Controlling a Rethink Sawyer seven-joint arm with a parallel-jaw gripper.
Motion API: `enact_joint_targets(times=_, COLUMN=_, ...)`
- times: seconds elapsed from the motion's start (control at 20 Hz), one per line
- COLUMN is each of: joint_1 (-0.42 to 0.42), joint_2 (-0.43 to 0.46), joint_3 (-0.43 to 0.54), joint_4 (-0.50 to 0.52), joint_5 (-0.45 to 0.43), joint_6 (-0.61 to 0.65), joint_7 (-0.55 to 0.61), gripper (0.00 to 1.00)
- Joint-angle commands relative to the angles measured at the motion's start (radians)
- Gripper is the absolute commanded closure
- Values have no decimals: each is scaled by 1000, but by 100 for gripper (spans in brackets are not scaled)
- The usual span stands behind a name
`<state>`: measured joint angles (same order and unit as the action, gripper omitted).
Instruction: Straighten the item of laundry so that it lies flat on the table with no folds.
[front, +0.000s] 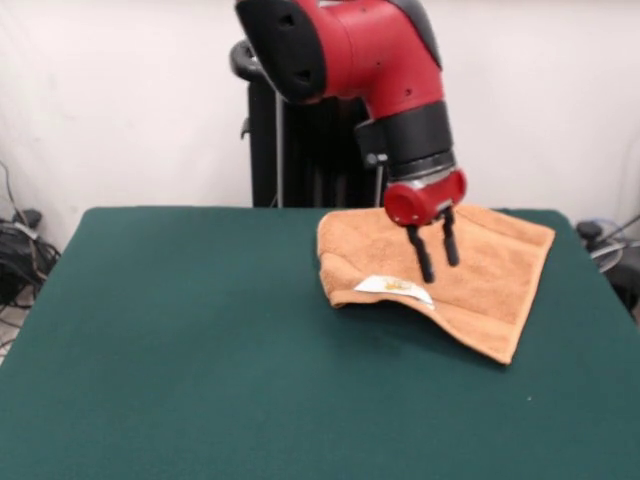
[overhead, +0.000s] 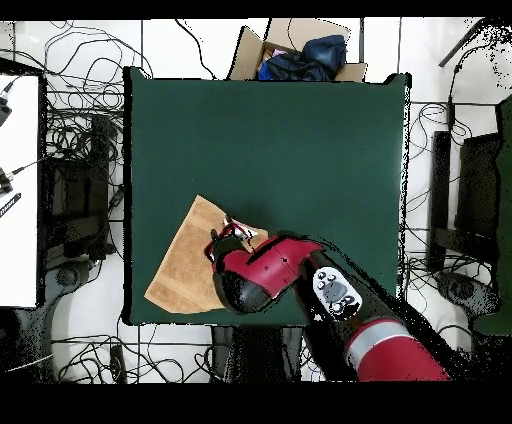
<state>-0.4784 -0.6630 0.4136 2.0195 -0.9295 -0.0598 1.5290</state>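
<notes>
The orange-tan towel (front: 485, 265) lies on the green table (front: 200, 330) at its far right in the front view. Its left part is folded over on itself, with the white tag (front: 393, 288) on top near the fold's front edge. My gripper (front: 441, 268) points down over the towel's middle, its two black fingers apart and holding nothing. I cannot tell whether the tips touch the cloth. In the overhead view the towel (overhead: 180, 268) lies near the table's (overhead: 270, 140) lower left corner. The arm hides its right part, and the gripper (overhead: 229, 238) shows at the arm's end.
The black pedestal (front: 268, 130) stands behind the table's far edge. In the overhead view a cardboard box with dark blue cloth (overhead: 300, 55) sits beyond the table's top edge. Cables lie on the floor around the table. The towel's corner is close to the table's right edge (front: 560, 235).
</notes>
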Motion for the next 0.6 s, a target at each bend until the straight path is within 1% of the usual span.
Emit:
enact_joint_targets(times=0.05, joint_1=-54, joint_2=-45, joint_3=57, joint_4=-74, joint_5=89, joint_6=223, joint_7=32, gripper=0)
enact_joint_targets(times=0.35, joint_1=-91, joint_2=-23, joint_3=83, joint_4=-88, joint_5=78, joint_6=278, joint_7=-8, gripper=0)
enact_joint_targets(times=0.5, joint_1=-105, joint_2=14, joint_3=90, joint_4=-98, joint_5=72, joint_6=298, joint_7=-17, gripper=0)
enact_joint_targets(times=0.6, joint_1=-99, joint_2=41, joint_3=90, joint_4=-99, joint_5=73, joint_6=283, joint_7=7, gripper=0)
